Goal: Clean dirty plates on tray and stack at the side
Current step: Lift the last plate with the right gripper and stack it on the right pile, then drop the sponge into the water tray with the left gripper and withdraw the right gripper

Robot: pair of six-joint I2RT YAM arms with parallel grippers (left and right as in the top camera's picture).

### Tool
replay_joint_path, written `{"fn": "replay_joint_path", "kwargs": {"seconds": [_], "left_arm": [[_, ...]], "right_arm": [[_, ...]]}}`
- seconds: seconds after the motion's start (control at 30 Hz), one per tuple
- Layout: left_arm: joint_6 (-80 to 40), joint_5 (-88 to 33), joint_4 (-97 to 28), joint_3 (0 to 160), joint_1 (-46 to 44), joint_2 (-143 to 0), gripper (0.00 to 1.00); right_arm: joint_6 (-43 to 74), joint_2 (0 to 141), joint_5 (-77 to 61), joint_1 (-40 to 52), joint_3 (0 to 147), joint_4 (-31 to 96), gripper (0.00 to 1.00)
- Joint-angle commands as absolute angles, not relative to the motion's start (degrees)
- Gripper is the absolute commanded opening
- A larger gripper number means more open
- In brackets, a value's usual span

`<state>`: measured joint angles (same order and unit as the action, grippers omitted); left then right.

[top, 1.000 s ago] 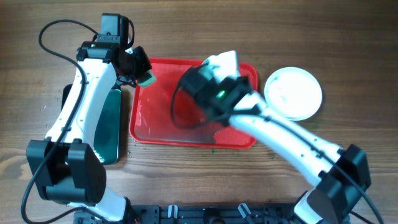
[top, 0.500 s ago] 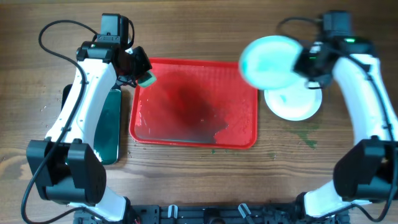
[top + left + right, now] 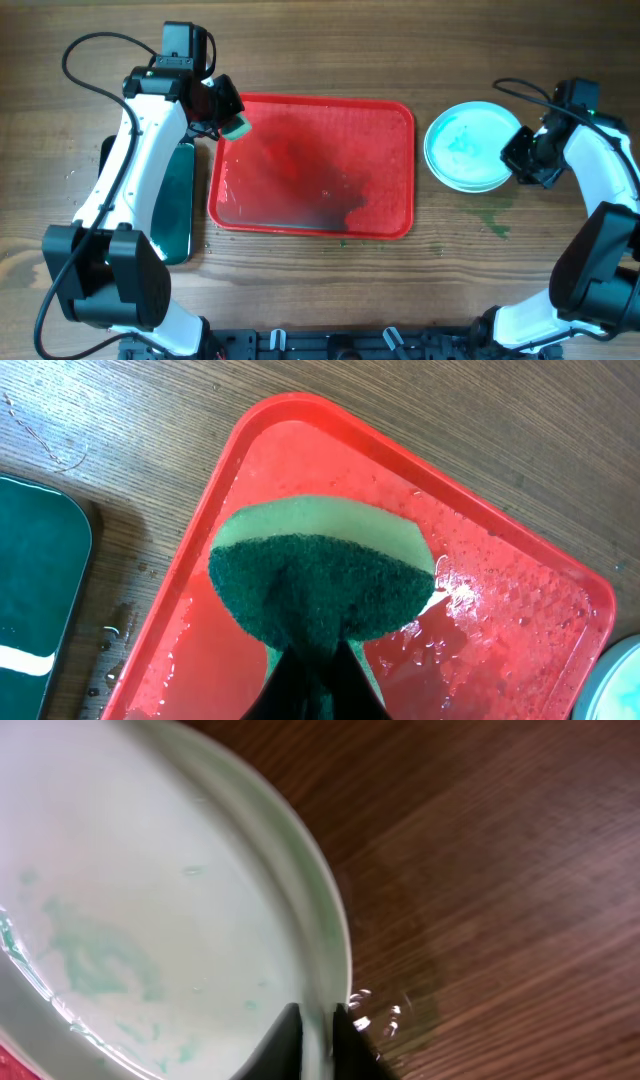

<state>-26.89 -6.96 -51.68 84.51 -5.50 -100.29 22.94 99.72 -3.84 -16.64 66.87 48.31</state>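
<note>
Plate stack, frame right: R gripper pinches top rim; open level, back off outward, no drag. L gripper clamps sponge, tray upper-left.

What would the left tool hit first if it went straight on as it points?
The sponge in the left tool would likely meet the tray floor near its corner; depth unclear.
</note>
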Motion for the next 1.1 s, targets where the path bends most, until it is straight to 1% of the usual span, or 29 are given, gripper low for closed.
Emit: {"fn": "replay_joint_path", "kwargs": {"seconds": [0.0,0.07,0.17,0.27,0.33,0.37,0.47,0.57,0.63,0.7,0.8,0.87,0.97,1.0,1.03,1.07], "left_arm": [[-27.46,-7.68,-51.70,85.08,-5.26,-100.31,0.04],[-27.46,-7.68,-51.68,85.08,-5.26,-100.31,0.04],[-27.44,-7.68,-51.42,85.10,-5.23,-100.29,0.04],[-27.20,-7.66,-51.79,85.10,-4.67,-99.59,0.04],[-27.22,-6.94,-53.84,85.10,-3.46,-98.52,0.04],[-27.27,-4.89,-56.31,85.10,-2.33,-97.80,0.04],[-27.90,-0.19,-62.50,85.10,0.14,-97.34,0.04],[-34.06,9.04,-70.35,85.08,3.25,-97.41,0.04],[-37.17,12.91,-72.51,84.49,4.99,-97.41,0.04],[-38.52,13.54,-71.66,81.87,7.22,-97.41,0.04],[-39.53,13.56,-66.83,76.55,10.22,-97.41,0.04],[-39.51,13.30,-61.93,73.14,12.12,-97.41,0.04],[-39.48,13.37,-59.09,71.11,13.43,-97.41,0.07],[-39.51,13.37,-58.81,71.09,13.56,-97.41,0.13],[-39.51,12.93,-57.56,71.09,13.58,-97.41,0.57],[-39.48,11.42,-56.18,71.09,13.56,-97.41,0.77]], "right_arm": [[20.95,98.98,-4.97,-15.55,66.74,48.86,0.29],[19.68,98.87,-6.55,-15.55,67.81,50.72,0.35],[15.75,98.19,-11.27,-15.22,71.59,54.28,0.42],[12.03,96.86,-15.68,-12.19,77.23,57.76,0.51],[10.48,96.31,-19.31,-7.60,79.42,57.58,0.66],[10.63,96.31,-19.99,-4.12,79.61,56.23,0.71],[12.62,97.45,-19.62,4.27,79.59,51.75,0.73],[17.26,99.61,-18.04,13.08,79.57,45.67,0.74],[18.48,101.03,-17.54,17.06,79.55,43.00,0.76],[18.48,102.69,-17.54,20.10,79.55,41.17,0.77],[18.35,104.75,-17.54,22.83,79.55,40.36,0.77],[18.11,105.82,-17.54,23.79,79.55,40.16,0.77],[17.93,106.19,-17.54,23.94,79.55,39.72,0.77],[17.93,106.19,-17.52,23.94,79.55,39.66,0.77],[17.32,106.19,-17.54,23.94,79.55,39.66,0.77],[16.38,106.19,-17.52,23.94,79.55,39.66,0.77]]}}
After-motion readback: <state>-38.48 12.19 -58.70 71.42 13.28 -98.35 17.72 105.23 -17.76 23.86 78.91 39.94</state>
